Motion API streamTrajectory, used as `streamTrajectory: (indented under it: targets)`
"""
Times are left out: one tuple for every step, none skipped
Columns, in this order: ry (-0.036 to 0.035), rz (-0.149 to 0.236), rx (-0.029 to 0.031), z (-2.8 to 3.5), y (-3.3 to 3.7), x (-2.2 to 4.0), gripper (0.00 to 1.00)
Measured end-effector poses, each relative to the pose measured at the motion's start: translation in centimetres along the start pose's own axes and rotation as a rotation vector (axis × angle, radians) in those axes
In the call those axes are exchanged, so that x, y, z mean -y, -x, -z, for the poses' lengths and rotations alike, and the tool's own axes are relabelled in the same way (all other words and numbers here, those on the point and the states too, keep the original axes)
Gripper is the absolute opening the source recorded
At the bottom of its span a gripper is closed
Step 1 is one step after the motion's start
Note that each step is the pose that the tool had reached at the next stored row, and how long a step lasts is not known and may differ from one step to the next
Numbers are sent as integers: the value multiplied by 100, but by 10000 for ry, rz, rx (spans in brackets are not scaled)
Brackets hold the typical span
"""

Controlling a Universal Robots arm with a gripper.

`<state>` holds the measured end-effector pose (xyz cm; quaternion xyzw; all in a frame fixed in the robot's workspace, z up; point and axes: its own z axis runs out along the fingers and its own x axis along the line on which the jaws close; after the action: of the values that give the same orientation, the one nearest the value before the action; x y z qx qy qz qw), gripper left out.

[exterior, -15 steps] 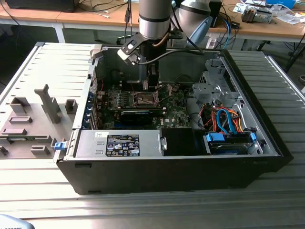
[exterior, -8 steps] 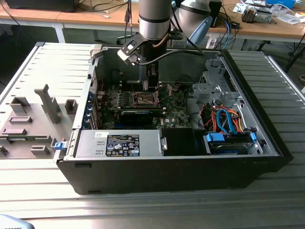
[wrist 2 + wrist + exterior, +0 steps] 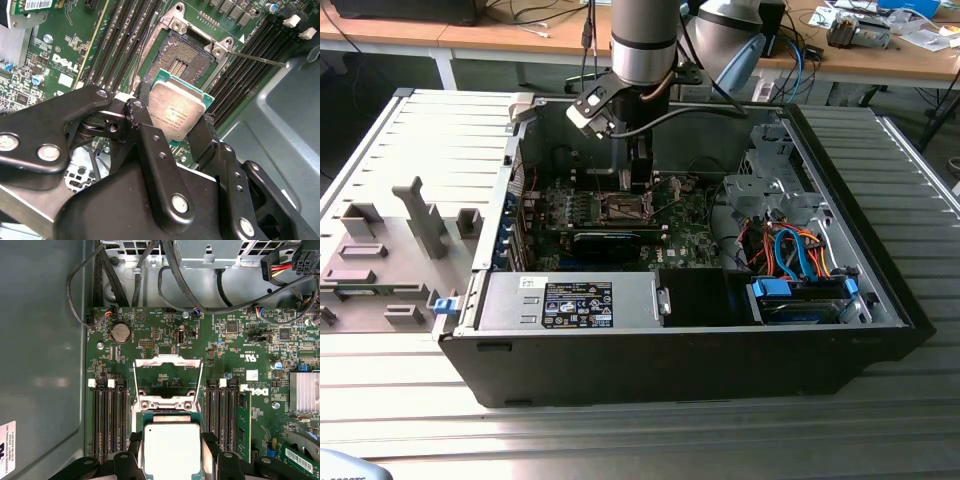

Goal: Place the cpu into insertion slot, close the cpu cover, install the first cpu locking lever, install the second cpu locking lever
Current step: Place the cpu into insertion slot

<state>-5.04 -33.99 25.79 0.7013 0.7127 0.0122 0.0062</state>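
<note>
We are seeing cpu [image 3: 177, 112] as flat square chip, silvery-grey lid over green rim (square, so no long axis). It is facing lid away from motherboard [image 3: 65, 60] and hovering by insertion slot [image 3: 187, 55], unseated. Black fingers [image 3: 145, 130] of gripper [image 3: 172, 119] are pinching its opposite edges. cpu cover [image 3: 169, 360] is standing open. Arm [image 3: 645, 40] is reaching straight down into computer case [image 3: 880, 300].

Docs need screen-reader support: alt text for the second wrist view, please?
The black pincer grips the cpu by its edges, silvery top showing, close to the empty insertion slot on the green motherboard but not seated. Long black memory slots flank the slot.
</note>
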Motion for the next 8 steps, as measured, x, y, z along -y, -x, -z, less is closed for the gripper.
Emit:
streamTrajectory:
  targets:
    - [0,0,0,-2,0,0,55]
    - [0,0,1,-4,0,0,55]
    - [0,0,0,-7,0,0,55]
    - [0,0,0,-8,0,0,55]
    - [0,0,0,-10,0,0,55]
    - [0,0,0,-12,0,0,55]
    - [0,-1,0,-13,0,1,55]
    - [0,0,0,-15,0,1,55]
